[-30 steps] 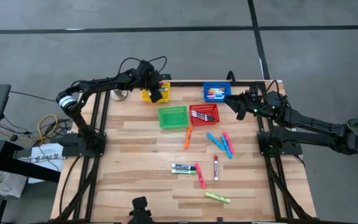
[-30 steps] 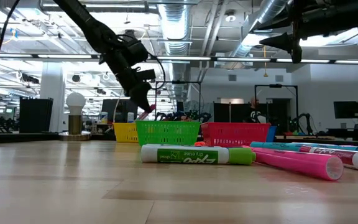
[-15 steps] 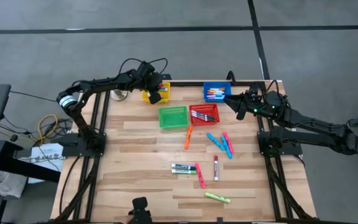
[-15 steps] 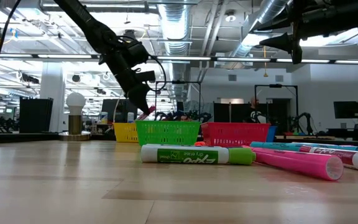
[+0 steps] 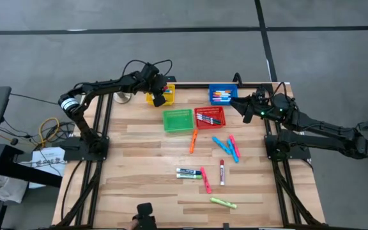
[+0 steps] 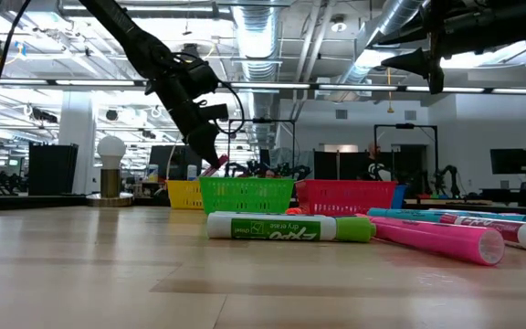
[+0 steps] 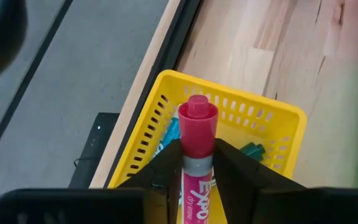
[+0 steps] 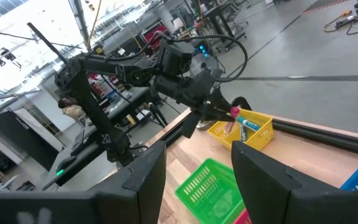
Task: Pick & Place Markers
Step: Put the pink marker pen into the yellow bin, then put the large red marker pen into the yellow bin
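My left gripper [image 7: 194, 165] hangs over the yellow basket [image 5: 160, 94] at the table's far edge, shut on a pink marker [image 7: 196, 158]; green and teal markers lie inside the basket. My right gripper [image 5: 243, 105] hovers open, high beside the blue basket [image 5: 222, 95], which holds several markers. The red basket [image 5: 209, 116] also holds markers; the green basket [image 5: 178, 120] looks bare. Loose markers lie on the table: orange [image 5: 193, 142], blue and pink [image 5: 230, 147], a group near the middle [image 5: 200, 174], one yellow-green [image 5: 223, 203]. My left gripper pinches the pink marker between its two fingers on the barrel just below the cap [image 7: 197, 167]. The fingers lie across the marker, slanting down from above. The marker is lifted clear, its capped end [image 7: 197, 118] sticking out beside the fingertips over the yellow basket.
A silver-and-white object [image 5: 122, 97] stands at the table's far left corner, left of the yellow basket. The four baskets crowd the far middle of the table. Bare wood lies on the left half [image 5: 133, 160] and along the near edge.
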